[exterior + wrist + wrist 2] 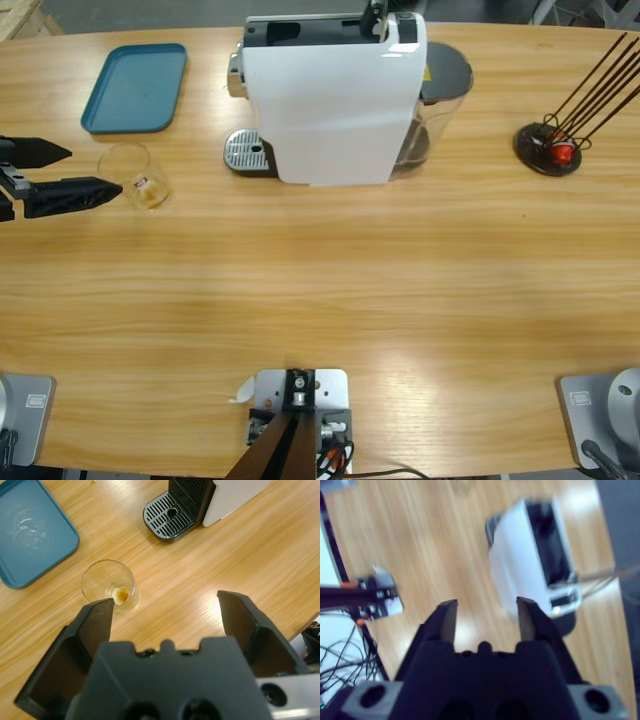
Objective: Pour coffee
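Observation:
A clear glass tumbler (135,176) (110,586) stands on the table left of the white coffee machine (335,100) (220,495) (530,560). Only a small tan-brown spot shows at its bottom. My left gripper (95,170) (167,605) comes in from the left edge, open, its fingertips just short of the tumbler and holding nothing. In the right wrist view my right gripper (485,612) is open and empty, high above the table with the machine below it. The right gripper does not show in the high view.
The machine's round metal drip grate (248,153) (167,515) faces left, towards the tumbler. A teal tray (135,87) (30,530) lies at the back left. A black stand with dark rods and a red capsule (550,148) sits at the right.

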